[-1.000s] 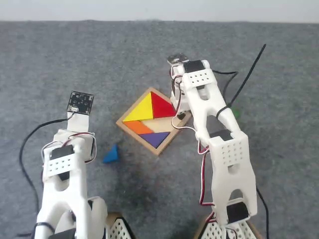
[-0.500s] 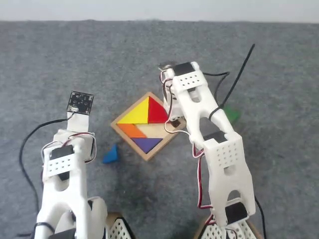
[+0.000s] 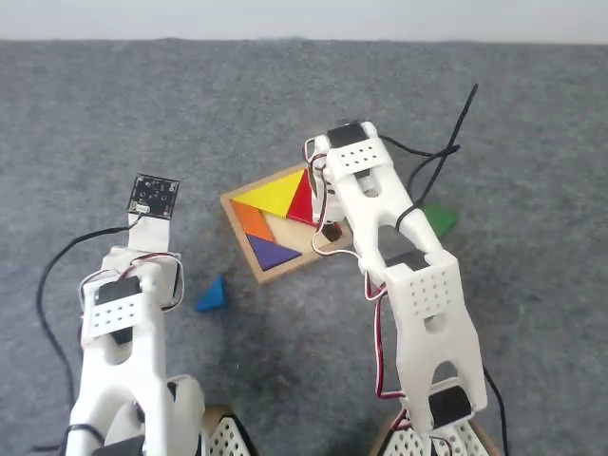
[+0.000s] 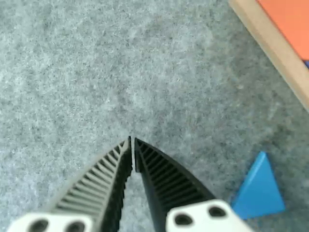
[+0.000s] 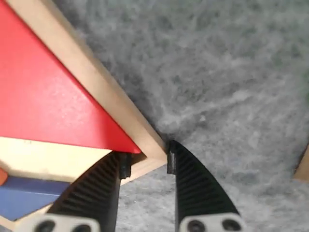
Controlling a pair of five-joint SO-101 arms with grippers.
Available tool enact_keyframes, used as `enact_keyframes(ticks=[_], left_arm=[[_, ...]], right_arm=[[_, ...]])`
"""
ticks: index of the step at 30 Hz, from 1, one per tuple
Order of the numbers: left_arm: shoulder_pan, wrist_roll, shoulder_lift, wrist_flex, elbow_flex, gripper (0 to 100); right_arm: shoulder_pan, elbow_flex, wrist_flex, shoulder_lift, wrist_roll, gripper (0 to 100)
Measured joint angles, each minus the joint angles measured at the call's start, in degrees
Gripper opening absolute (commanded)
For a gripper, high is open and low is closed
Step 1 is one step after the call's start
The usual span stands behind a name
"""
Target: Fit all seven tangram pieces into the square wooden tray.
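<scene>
Right gripper (image 5: 147, 160) pinches a corner of the tray (image 3: 242, 242) by its rim, apparently repositioning it; left gripper (image 4: 131, 142) is closed, empty. Next move: release, then fetch the blue triangle (image 3: 213, 294) lying outside the tray.

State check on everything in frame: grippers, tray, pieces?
tray: flat on carpet, partly filled
left gripper: shut, empty, above carpet
right gripper: shut on tray corner
yellow piece: in tray
red piece: in tray
orange piece: in tray
purple piece: in tray
blue triangle: loose on carpet, outside tray
green piece: loose on carpet, outside tray
</scene>
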State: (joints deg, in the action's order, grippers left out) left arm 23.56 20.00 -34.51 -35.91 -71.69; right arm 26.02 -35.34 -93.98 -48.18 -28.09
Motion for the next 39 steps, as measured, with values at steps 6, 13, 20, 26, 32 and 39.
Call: enact_keyframes(ticks=[6, 13, 20, 26, 32, 39], left_arm=[[0.00, 0.00, 0.00, 0.00, 0.00, 2], [0.00, 0.00, 0.00, 0.00, 0.00, 2], [0.09, 0.00, 0.00, 0.00, 0.00, 2], [0.09, 0.00, 0.00, 0.00, 0.00, 2], [0.09, 0.00, 0.00, 0.00, 0.00, 2], [0.00, 0.00, 0.00, -1.14, 0.00, 2]], right_arm=[[3.34, -2.37, -1.05, -0.09, -0.26, 12.5], [6.15, -7.30, -6.42, -0.18, 7.47, 13.4], [9.49, -7.30, -6.42, -0.79, 12.13, 13.4], [10.99, -5.27, -6.42, 0.44, 14.77, 13.4], [8.97, -3.34, -6.59, 8.44, 17.76, 13.4], [2.55, 7.30, -6.59, 26.90, 24.00, 12.9]])
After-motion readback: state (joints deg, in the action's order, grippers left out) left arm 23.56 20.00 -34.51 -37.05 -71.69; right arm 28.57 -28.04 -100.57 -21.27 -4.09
